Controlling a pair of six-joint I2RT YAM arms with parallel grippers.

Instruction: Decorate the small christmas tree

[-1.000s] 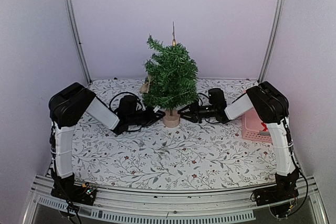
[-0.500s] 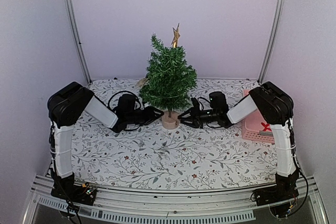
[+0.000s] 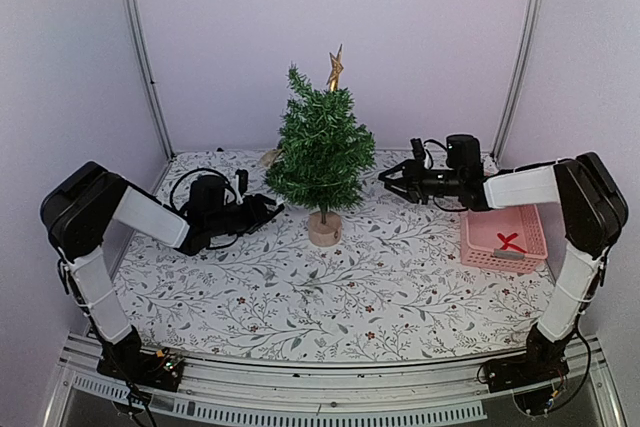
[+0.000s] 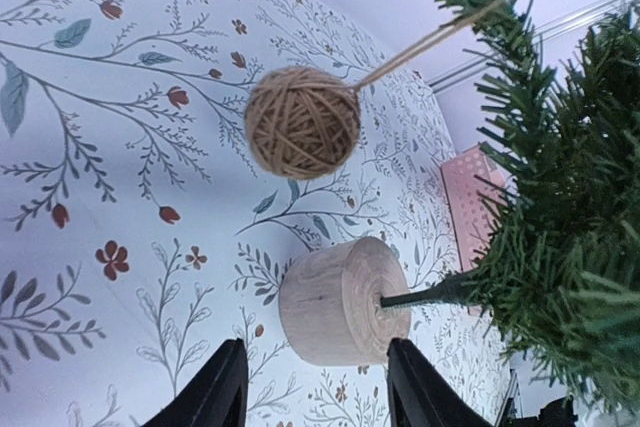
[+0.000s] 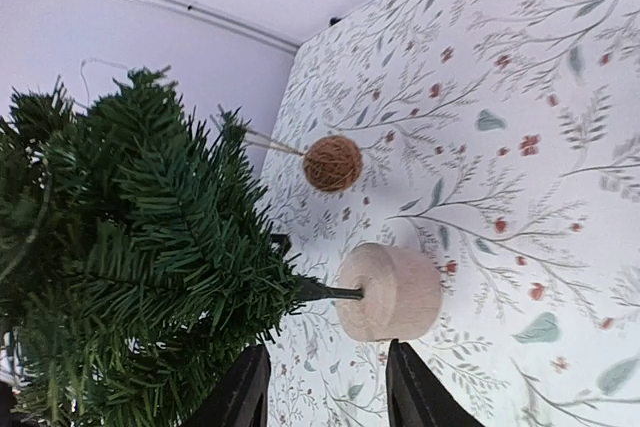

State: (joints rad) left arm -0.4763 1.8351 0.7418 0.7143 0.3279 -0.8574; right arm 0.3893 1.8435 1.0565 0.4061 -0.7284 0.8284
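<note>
The small christmas tree (image 3: 322, 152) stands upright on the table (image 3: 400, 292), its long axis vertical over its wooden disc base (image 3: 324, 229), squarely between both arms; the left jaws (image 3: 272, 209) sit low just left of that base, spread and empty; the right jaws (image 3: 388, 179), also spread and empty, hover beside the lower right branches; the pink basket (image 3: 490, 262) lies on the right arm's side, so that arm looks better placed to fetch an ornament.

The table (image 3: 300, 297) is covered in a white cloth printed with grey leafy sprigs and small red flowers. Around its middle, towards the far side, the small christmas tree (image 3: 320, 152) stands upright on its round light-wood base (image 3: 324, 229). At the right edge sits a pink slotted basket (image 3: 503, 265) with a red piece (image 3: 511, 242) inside.
</note>
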